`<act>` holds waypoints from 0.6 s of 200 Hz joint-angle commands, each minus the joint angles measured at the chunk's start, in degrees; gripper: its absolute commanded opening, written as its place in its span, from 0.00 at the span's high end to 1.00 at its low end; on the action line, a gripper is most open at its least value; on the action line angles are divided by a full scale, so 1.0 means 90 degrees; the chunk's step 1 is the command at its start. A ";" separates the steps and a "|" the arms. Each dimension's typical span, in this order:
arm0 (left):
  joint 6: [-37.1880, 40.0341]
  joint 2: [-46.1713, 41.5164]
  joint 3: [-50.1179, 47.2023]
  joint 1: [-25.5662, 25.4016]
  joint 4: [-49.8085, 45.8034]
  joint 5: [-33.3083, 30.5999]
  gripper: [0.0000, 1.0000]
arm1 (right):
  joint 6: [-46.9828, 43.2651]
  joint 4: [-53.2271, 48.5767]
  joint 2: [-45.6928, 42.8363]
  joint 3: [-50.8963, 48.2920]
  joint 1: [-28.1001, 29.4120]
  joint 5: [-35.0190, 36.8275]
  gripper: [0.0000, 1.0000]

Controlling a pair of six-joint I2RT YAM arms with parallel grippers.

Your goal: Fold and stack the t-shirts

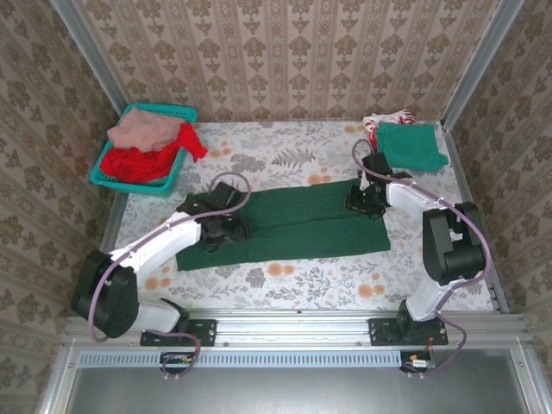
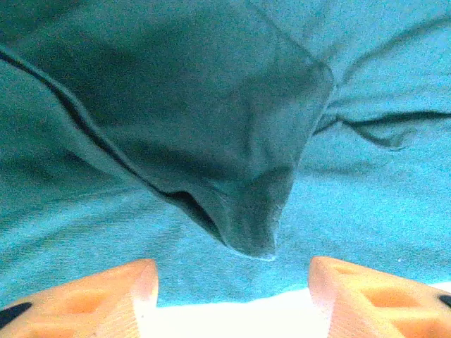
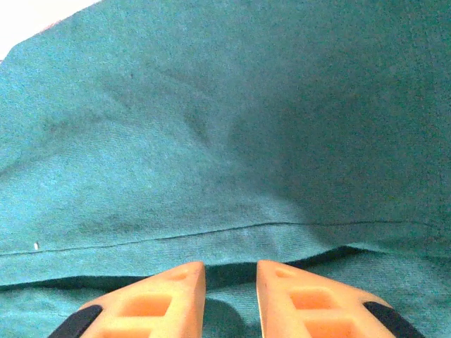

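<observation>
The dark green t-shirt [image 1: 293, 226] lies flat on the counter [image 1: 285, 155], folded into a long band. One end points toward the basket [image 1: 160, 111] and the other points away from it. Its long axis runs from arm to arm.

The left end effector [image 1: 226, 228] sits over the end nearer the basket. Its fingers are apart, and a loose corner of cloth hangs just beyond them, touching neither. The right end effector [image 1: 366, 200] is at the end far from the basket. Its fingers are close together and sit at the folded edge of the shirt.

The next fold probably runs across the band. That would mean one end is carried toward the other.

A folded teal shirt [image 1: 412, 147] waits at the back corner well away from the basket. Inside the basket are a red shirt [image 1: 138, 164] and a pink shirt [image 1: 142, 131].
</observation>
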 commanded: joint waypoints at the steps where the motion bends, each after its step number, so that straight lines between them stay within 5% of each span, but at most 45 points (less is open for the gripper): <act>1: 0.0370 -0.0271 0.0435 0.0690 -0.0464 -0.0432 0.19 | -0.0043 0.0084 -0.0210 -0.0103 0.0060 -0.0241 0.72; 23: 0.0663 -0.0316 0.0416 0.1665 -0.0475 -0.0620 0.01 | -0.0038 0.0135 -0.0294 -0.0198 0.0087 -0.0253 0.72; 70: 0.1195 0.0016 0.0036 0.2641 0.0612 -0.0010 0.01 | -0.0048 0.0135 -0.0308 -0.0258 0.0086 -0.0233 0.72; 83: 0.1363 0.0272 0.0136 0.2670 0.0745 0.0096 0.13 | -0.0034 0.0135 -0.0317 -0.0253 0.0089 -0.0222 0.72; 104: 0.1566 0.0596 0.0255 0.2732 0.0897 0.0289 0.47 | -0.0028 0.0147 -0.0359 -0.0280 0.0089 -0.0234 0.72; 120: 0.1664 0.0721 0.0292 0.2770 0.0862 0.0339 0.56 | -0.0025 0.0135 -0.0412 -0.0314 0.0084 -0.0209 0.72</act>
